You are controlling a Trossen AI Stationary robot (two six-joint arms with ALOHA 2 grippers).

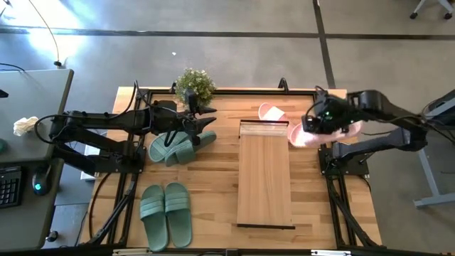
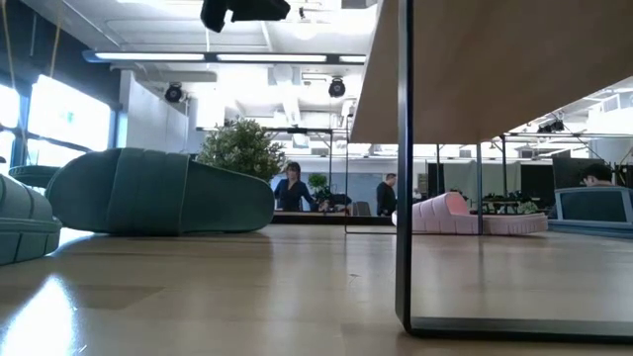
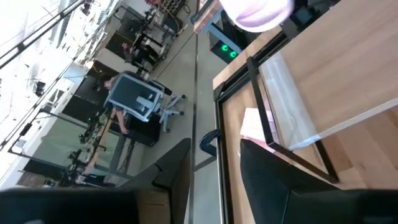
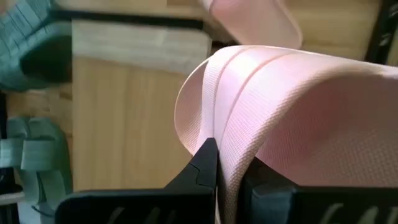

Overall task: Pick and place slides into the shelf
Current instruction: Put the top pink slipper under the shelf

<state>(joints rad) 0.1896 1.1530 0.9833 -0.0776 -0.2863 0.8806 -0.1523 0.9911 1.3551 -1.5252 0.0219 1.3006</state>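
My right gripper (image 1: 320,122) is shut on a light pink slide (image 1: 313,135) beside the right of the shelf's far end. The second pink slide (image 1: 271,112) lies sole-down on the table just past that far end. The shelf (image 1: 264,174), a long light-wood rack, stands mid-table. One sage green pair (image 1: 178,146) lies loosely stacked left of the shelf, and the other (image 1: 165,213) lies side by side near the table's near edge. My left gripper (image 3: 214,180) hovers open above the stacked green pair and holds nothing. My right gripper pinches the pink slide's wide strap (image 4: 227,177) at its edge, one finger (image 4: 205,165) on the outer face and the other (image 4: 264,186) under the strap. The fingers come from above. The slide hangs below them; whether its sole touches the table does not show.
A potted plant (image 1: 194,85) stands at the table's far edge, close to my left gripper. A black frame rail (image 1: 227,91) runs around the tabletop. Bare wood lies between the near green pair and the shelf. People sit in the room beyond (image 2: 293,188).
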